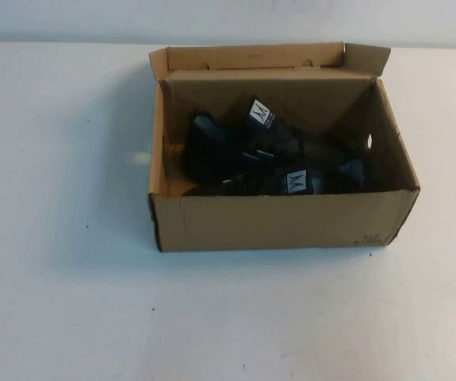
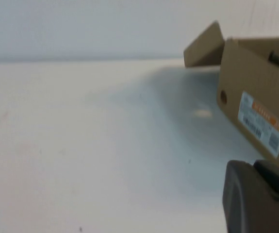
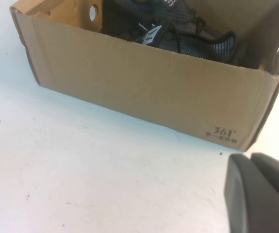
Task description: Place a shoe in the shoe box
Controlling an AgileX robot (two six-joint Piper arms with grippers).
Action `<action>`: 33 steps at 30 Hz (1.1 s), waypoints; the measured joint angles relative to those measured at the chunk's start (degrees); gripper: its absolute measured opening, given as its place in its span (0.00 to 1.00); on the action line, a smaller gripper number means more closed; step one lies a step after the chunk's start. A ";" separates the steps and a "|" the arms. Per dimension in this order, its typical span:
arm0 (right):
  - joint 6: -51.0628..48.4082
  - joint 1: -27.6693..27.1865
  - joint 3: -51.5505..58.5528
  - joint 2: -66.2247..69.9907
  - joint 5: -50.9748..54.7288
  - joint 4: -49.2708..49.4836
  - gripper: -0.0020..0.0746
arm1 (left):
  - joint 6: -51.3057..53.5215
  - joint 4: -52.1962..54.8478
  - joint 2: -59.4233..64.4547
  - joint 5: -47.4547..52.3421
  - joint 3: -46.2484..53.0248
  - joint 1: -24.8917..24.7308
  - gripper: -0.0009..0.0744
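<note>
Risk is small: both grippers are pulled back near the table's near edge, the left gripper [image 2: 258,199] and right gripper [image 3: 260,194] pressed together on nothing. Farther off, both shoes [image 1: 259,155] seemingly lie inside the box [image 1: 283,222]; a careless sweep could shove it or catch its far open lid [image 1: 251,57].

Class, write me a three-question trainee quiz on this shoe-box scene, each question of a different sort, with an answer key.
1. True or false: the shoe box has its lid open.
2. How many white tongue labels show inside the box?
3. Where are the shoes? A on the table; B in the box; C in a gripper.
Key: 1 true. 2 two. 3 B. The left gripper and the right gripper, both shut and empty, sit beside the box.
</note>
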 joint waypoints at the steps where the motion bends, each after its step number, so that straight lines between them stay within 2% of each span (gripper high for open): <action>1: 0.00 0.00 0.00 0.00 0.00 0.00 0.01 | -0.22 0.49 -0.12 0.00 1.39 0.00 0.01; 8: 0.00 0.00 0.00 0.00 0.39 0.04 0.01 | -1.12 0.49 -0.25 8.44 4.28 0.00 0.01; 33: 0.00 0.00 0.00 -0.41 0.63 0.13 0.01 | -1.26 0.49 -0.34 8.85 4.28 0.00 0.01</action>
